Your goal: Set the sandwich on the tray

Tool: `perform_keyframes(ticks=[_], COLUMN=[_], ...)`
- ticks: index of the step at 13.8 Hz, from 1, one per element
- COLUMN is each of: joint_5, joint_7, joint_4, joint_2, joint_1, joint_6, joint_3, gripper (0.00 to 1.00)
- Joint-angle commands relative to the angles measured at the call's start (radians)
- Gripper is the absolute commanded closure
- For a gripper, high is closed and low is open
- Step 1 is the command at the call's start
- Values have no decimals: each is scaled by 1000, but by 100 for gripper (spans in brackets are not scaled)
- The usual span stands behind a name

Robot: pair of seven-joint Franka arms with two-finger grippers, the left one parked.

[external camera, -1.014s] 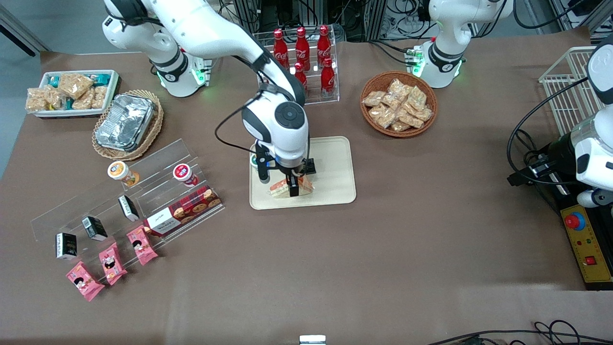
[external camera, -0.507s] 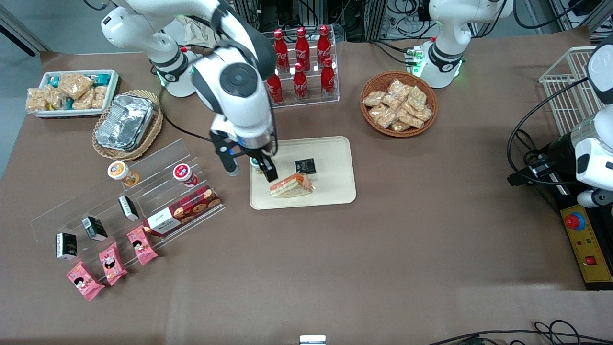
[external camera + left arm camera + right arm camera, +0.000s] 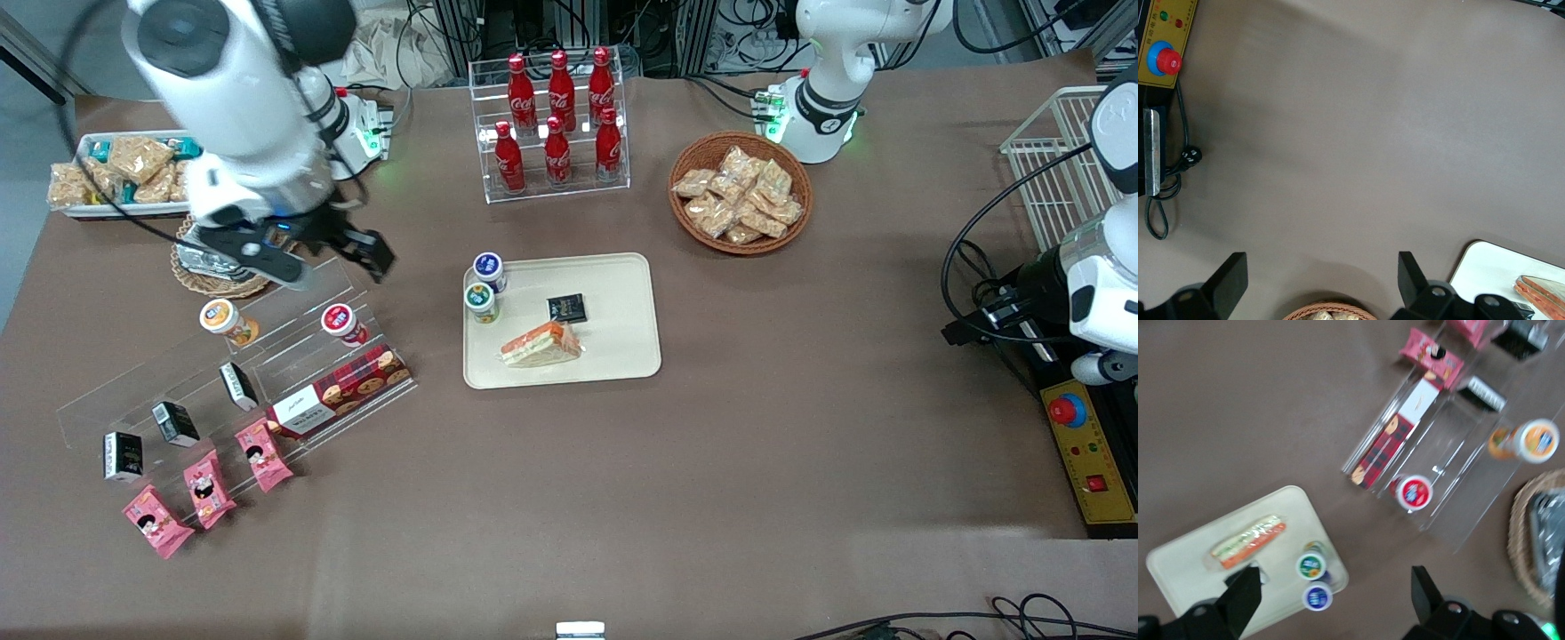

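Note:
The sandwich (image 3: 540, 345) (image 3: 1248, 540) (image 3: 1541, 293), a wrapped wedge with orange-pink stripes, lies flat on the cream tray (image 3: 622, 293) (image 3: 1185, 573) (image 3: 1485, 267), on the part nearer the front camera. Nothing holds it. My gripper (image 3: 329, 262) (image 3: 1335, 600) is open and empty. It hangs high above the table toward the working arm's end, over the top step of the clear acrylic shelf (image 3: 293, 293), well away from the tray.
Two small lidded cups (image 3: 489, 267) (image 3: 481, 300) and a black packet (image 3: 566, 308) share the tray. A cola bottle rack (image 3: 556, 116), a wicker basket of snack packets (image 3: 740, 191), a foil tray (image 3: 233, 227) and a white bin (image 3: 133, 169) stand farther from the camera.
My gripper let go of the sandwich, which stays on the tray, then rose and swung away toward the working arm's end, uncovering the two cups.

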Motion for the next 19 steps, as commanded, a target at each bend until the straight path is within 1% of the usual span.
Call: perform_keyframes(ticks=[1, 3, 6, 7, 9, 11, 13, 14, 16, 18, 19], joint_5=[-6, -6, -5, -5, -5, 2, 12, 14, 14, 14, 14], joint_7=[-208, -339, -650, -758, -906, -905, -859, -825, -681, -578, -560], joint_4=[-90, -87, -80, -78, -69, -52, -29, -6, 5, 6, 9], joint_2=[-77, -82, -79, -74, -56, -35, -15, -4, -4, -7, -8], joint_1=[-83, -86, -110, -125, -156, -184, -213, -216, -248, -245, -242], joint_6=[23, 33, 50, 61, 76, 72, 72, 60, 37, 23, 12], joint_3=[14, -70, -208, -242, -279, -277, -268, -250, -184, -174, -174], gripper=[0, 0, 0, 0, 0, 0, 0, 0, 0, 0, 0])
